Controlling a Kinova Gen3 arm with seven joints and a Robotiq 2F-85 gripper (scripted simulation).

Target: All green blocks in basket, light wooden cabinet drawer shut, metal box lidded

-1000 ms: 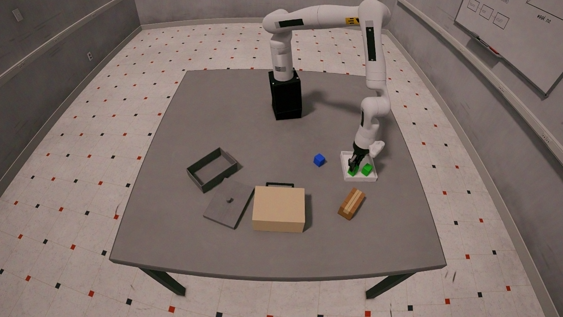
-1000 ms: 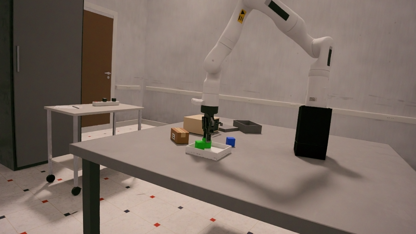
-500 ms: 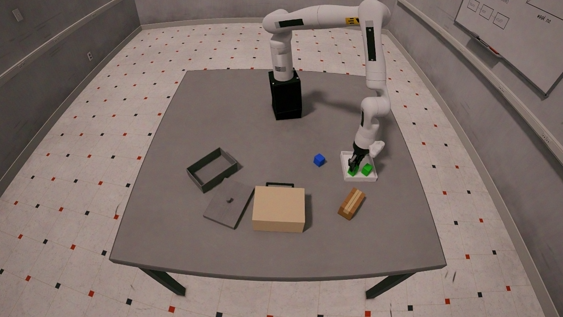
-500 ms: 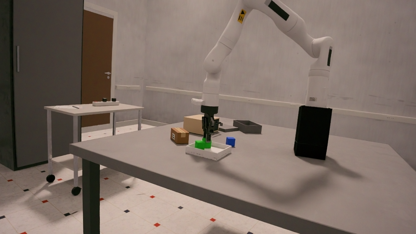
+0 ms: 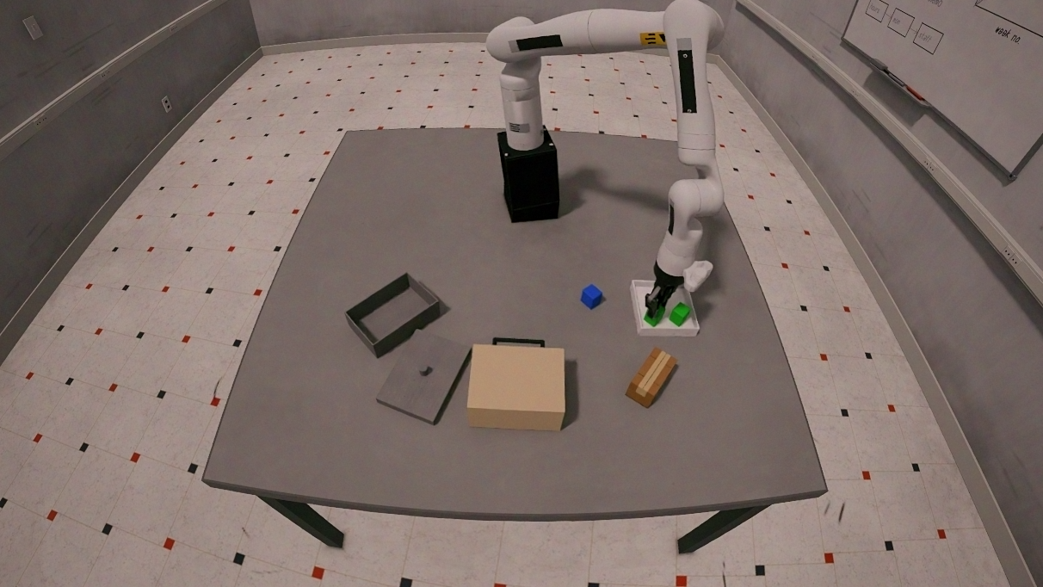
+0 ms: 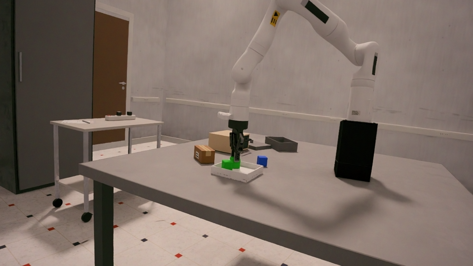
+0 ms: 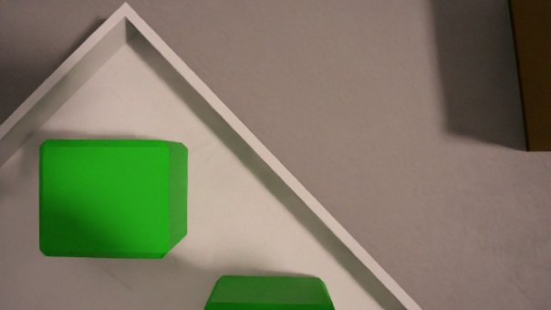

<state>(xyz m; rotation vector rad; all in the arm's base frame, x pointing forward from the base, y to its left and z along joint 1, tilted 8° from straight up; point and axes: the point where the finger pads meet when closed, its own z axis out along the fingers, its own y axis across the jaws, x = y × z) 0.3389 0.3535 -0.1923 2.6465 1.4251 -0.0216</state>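
My gripper (image 5: 656, 306) is shut on a green block (image 5: 654, 315) and holds it low inside the white basket (image 5: 667, 308), at its left side. The block also shows at the bottom edge of the wrist view (image 7: 269, 293). A second green block (image 5: 679, 313) lies in the basket to the right of it, apart from the fingers; it shows in the wrist view (image 7: 109, 198) and in the side view (image 6: 227, 164). The light wooden cabinet (image 5: 516, 386) has its drawer in. The open metal box (image 5: 393, 312) stands at the left, its lid (image 5: 424, 375) flat on the table beside it.
A blue block (image 5: 591, 295) lies left of the basket. A small brown cardboard box (image 5: 651, 375) lies in front of the basket. The black arm base (image 5: 530, 175) stands at the back of the table.
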